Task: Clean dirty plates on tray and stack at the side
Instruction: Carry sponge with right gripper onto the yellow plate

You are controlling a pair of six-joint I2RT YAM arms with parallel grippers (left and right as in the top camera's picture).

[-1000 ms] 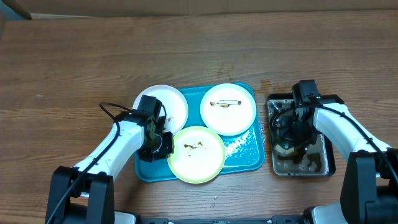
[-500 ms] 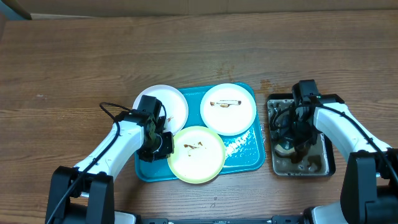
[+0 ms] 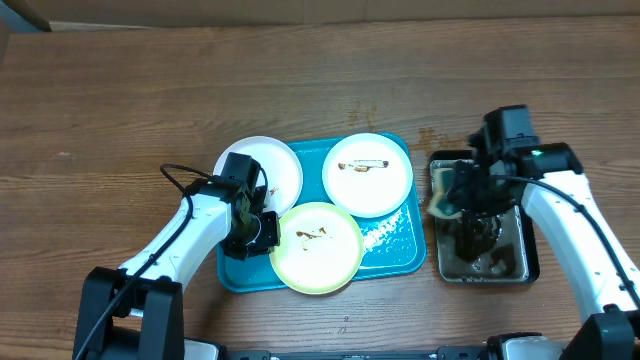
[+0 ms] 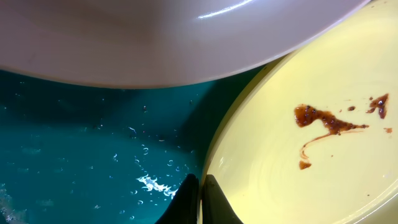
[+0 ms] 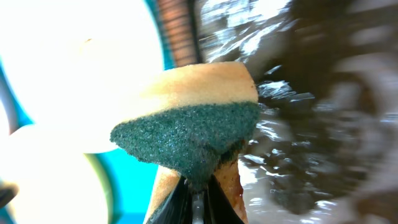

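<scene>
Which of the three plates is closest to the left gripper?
The yellow-green plate: the left gripper is at its left rim. The other two are white and lie farther off.

Two-arm rig from above: L arm (image 3: 185,235) & R arm (image 3: 560,205) share one build, w/ smooth wht rounded shells on the long links and blk housings at joints & bases. A boxy blk block sits at each wrist. A thin blk cable (image 3: 180,178) loops off the L arm's shell, and more blk wiring is bunched below the R arm's wrist. A small green light (image 3: 534,153) glows on the R arm nr the wrist. In the wrist-cam views, L gripper (image 4: 199,185) & R gripper (image 5: 196,193) show dark, narrow, tapered fingers.
</scene>
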